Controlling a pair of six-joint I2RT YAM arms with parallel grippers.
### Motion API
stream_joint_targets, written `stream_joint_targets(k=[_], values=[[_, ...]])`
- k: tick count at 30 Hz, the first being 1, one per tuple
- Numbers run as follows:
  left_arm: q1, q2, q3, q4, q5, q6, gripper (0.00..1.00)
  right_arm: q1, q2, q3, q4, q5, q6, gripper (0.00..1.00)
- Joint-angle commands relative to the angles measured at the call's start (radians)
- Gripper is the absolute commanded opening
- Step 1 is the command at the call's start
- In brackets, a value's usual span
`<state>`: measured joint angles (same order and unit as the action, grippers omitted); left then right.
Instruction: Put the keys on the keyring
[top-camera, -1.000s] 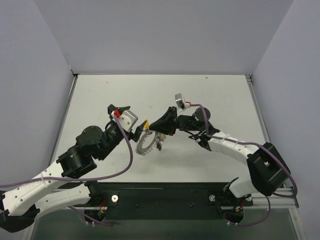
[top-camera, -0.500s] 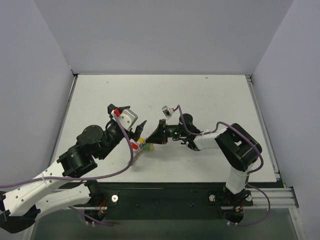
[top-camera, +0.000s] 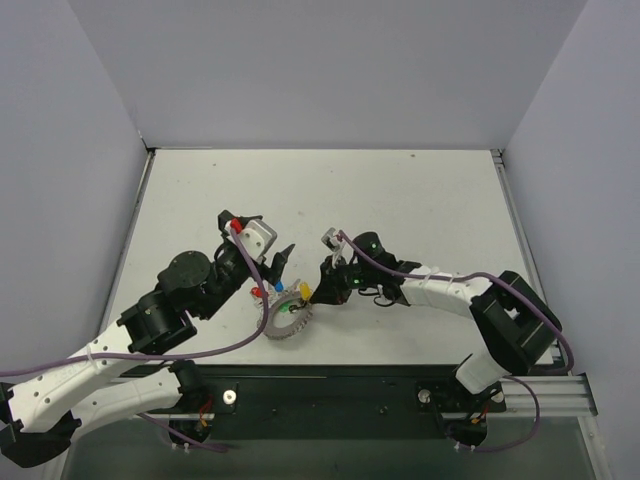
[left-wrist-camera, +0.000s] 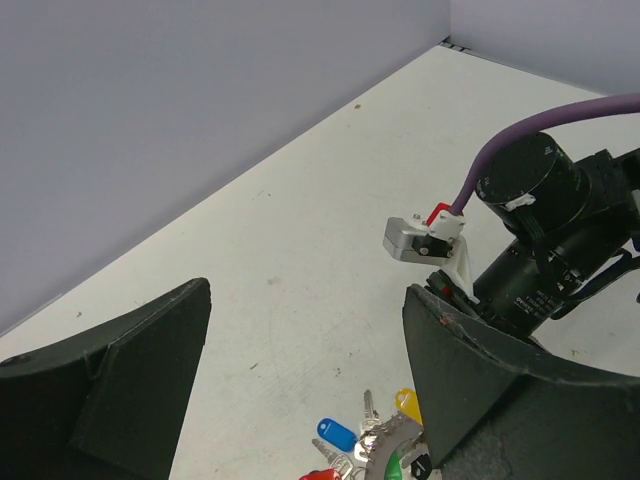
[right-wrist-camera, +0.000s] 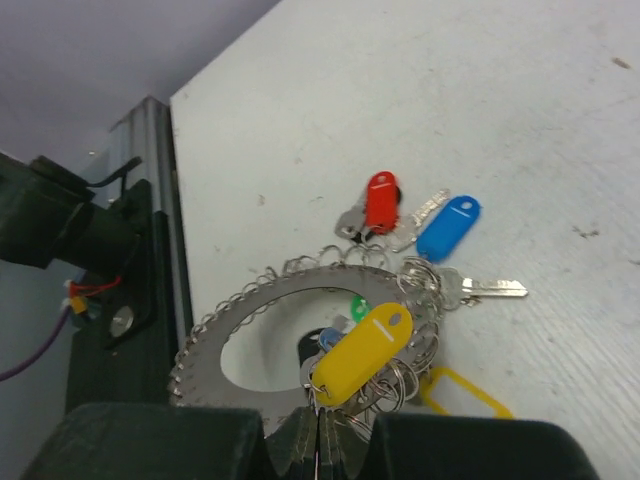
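The keyring is held tilted over the bench, a little left of the middle and toward the near edge, with the keys bunched at its far rim. The right gripper has its fingers pressed together at the ring's rim, directly under the yellow key. The red key and the blue one fan out on the bench just beyond the coil. The left gripper hangs just beyond the keys toward the far left, its fingers spread wide and touching nothing.

Whether a key blade or a turn of wire sits between the right fingertips is hard to make out. The green key shows only as a sliver behind the yellow head. In the left wrist view the ring is cut off at the bottom edge and partly hidden by the right-hand finger. From above, the right fingertips are at the ring's right side.
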<state>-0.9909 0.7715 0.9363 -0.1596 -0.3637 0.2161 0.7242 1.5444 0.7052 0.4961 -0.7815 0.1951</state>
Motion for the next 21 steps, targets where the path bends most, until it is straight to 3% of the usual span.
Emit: stream_joint_targets(k=[1,7,15,21], values=[[0.009,-0.003,0.001,0.063,0.023,-0.024,0.87,-0.003,0.005,0.077,-0.278,0.192,-0.134,0.0],[0.009,-0.009,0.002,0.043,0.02,-0.038,0.87,-0.014,0.078,0.157,-0.39,0.258,-0.138,0.03],[0.026,0.012,-0.022,0.045,-0.015,-0.075,0.87,-0.091,0.063,0.178,-0.395,0.35,-0.138,0.1],[0.069,0.084,-0.042,0.041,0.012,-0.147,0.87,-0.123,0.014,0.204,-0.398,0.432,-0.152,0.25]])
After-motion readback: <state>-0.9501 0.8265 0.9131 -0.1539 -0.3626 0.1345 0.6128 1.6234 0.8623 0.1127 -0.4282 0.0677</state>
